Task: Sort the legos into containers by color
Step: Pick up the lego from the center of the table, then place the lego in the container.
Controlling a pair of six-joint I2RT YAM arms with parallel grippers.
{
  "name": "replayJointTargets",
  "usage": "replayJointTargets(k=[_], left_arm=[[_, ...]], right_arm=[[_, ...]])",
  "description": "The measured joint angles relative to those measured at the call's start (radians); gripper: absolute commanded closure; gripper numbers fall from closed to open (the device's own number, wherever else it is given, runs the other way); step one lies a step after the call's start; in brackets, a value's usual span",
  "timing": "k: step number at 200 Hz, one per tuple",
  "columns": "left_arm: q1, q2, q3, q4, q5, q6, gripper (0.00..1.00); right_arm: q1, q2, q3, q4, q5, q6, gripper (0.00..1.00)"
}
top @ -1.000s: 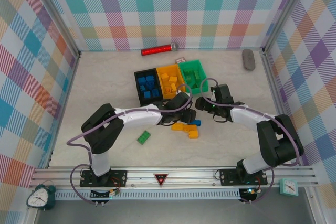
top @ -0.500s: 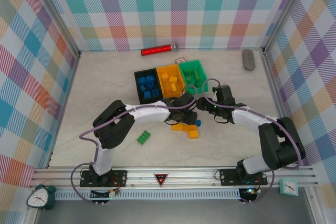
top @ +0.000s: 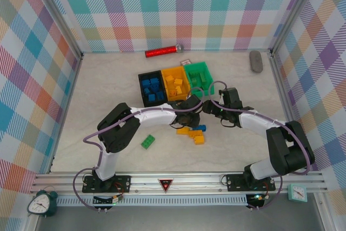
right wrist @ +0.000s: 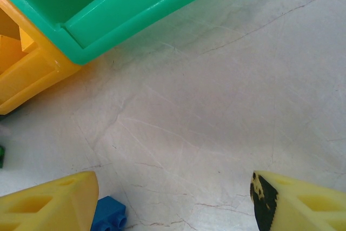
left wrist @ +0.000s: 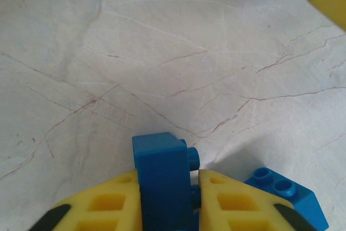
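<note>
My left gripper (left wrist: 168, 185) pinched a blue lego (left wrist: 159, 160); my right gripper (right wrist: 174, 201) gaped empty, green bin (right wrist: 135, 4) at eleven o'clock.

Marbled table (top: 108, 90) w/ 3 bins (top: 173, 68), loose legos (top: 148, 142), red cyl. (top: 162, 52)

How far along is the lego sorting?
Done: the black bin holds blue bricks, the orange bin orange-yellow ones, the green bin green ones. In hand: the left claw is shut on a blue brick; the right claw is open. Left on the table: a green brick, orange-yellow bricks, another blue brick.
</note>
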Motion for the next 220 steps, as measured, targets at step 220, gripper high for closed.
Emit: replayJointTargets(k=[220], left_arm=[[0.161, -0.360, -0.057, -0.129, -0.198, -0.045, 1.00]], right_arm=[[-0.002, 0.000, -0.001, 0.003, -0.018, 0.014, 0.25]])
